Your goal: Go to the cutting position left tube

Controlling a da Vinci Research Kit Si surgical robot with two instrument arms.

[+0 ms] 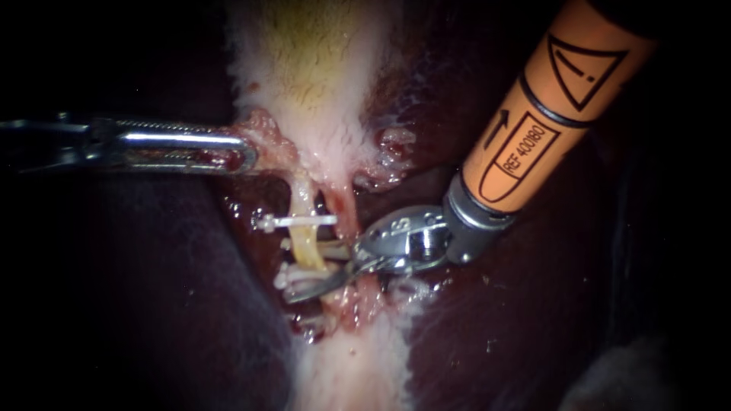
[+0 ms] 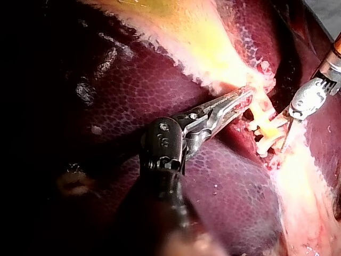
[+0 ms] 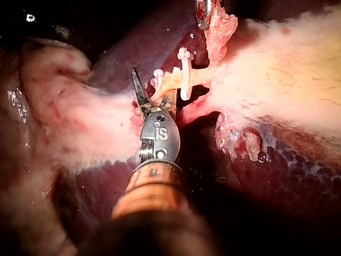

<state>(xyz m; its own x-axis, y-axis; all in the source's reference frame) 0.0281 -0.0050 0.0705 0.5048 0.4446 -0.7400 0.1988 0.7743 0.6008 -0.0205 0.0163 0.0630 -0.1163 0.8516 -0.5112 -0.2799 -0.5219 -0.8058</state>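
Left instrument (image 1: 245,151): slender, silver, with long ridged jaws, in from the left and lying level. Jaws clamped together on the ragged pink lower edge of the pale, yellow-tinged gallbladder (image 1: 312,68).

Just below that grip: the pale yellow left tube (image 1: 305,242), a thin soft strand running down from the gallbladder's neck over the dark purple-brown liver (image 1: 152,304). On its right side in the endoscope view, a thinner pinkish-red strand (image 1: 346,209), touching it or nearly so (hard to tell which). Across the upper part of the left tube, a single white plastic clip (image 1: 298,221). Farther down, a tight cluster of white clips (image 1: 285,275).

Right instrument (image 1: 312,268): orange-sleeved shaft, grey metal wrist, two short curved blades, in from the upper right. Jaws apart and set astride the left tube below the single clip, right by the lower cluster. One blade on each side of the strand, plainest in the right wrist view. Contact between blades and tube not readable. Below the clips, a band of pale fatty tissue (image 1: 350,365) running on down across the liver.
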